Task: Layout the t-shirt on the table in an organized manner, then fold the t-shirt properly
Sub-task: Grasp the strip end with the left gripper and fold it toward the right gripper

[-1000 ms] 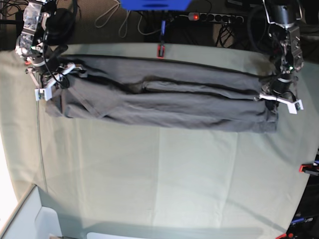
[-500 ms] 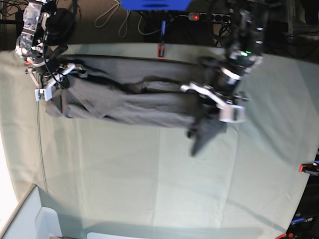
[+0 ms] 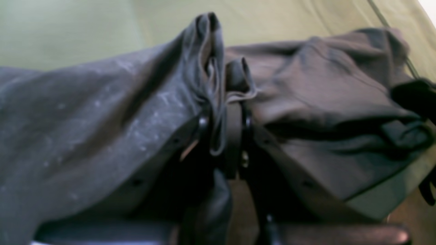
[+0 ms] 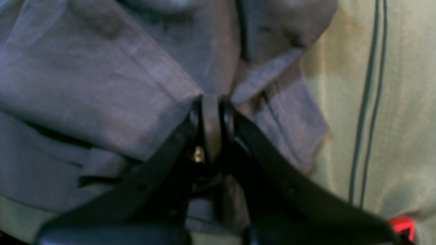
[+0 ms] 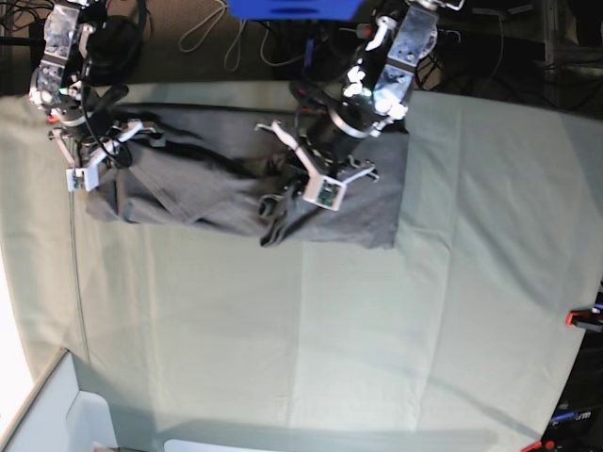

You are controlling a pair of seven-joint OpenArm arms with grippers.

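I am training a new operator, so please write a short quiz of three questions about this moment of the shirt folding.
1. True or false: both grippers are shut on the t-shirt.
2. Which gripper is over the middle of the table? A) left gripper B) right gripper
3. Fill in: the shirt lies along the table's ___ edge in the base view.

Key: 1 true; 2 A; 3 far (top).

left end effector (image 5: pixel 300 185) carried across — t-shirt (image 5: pixel 188 184) end folded over
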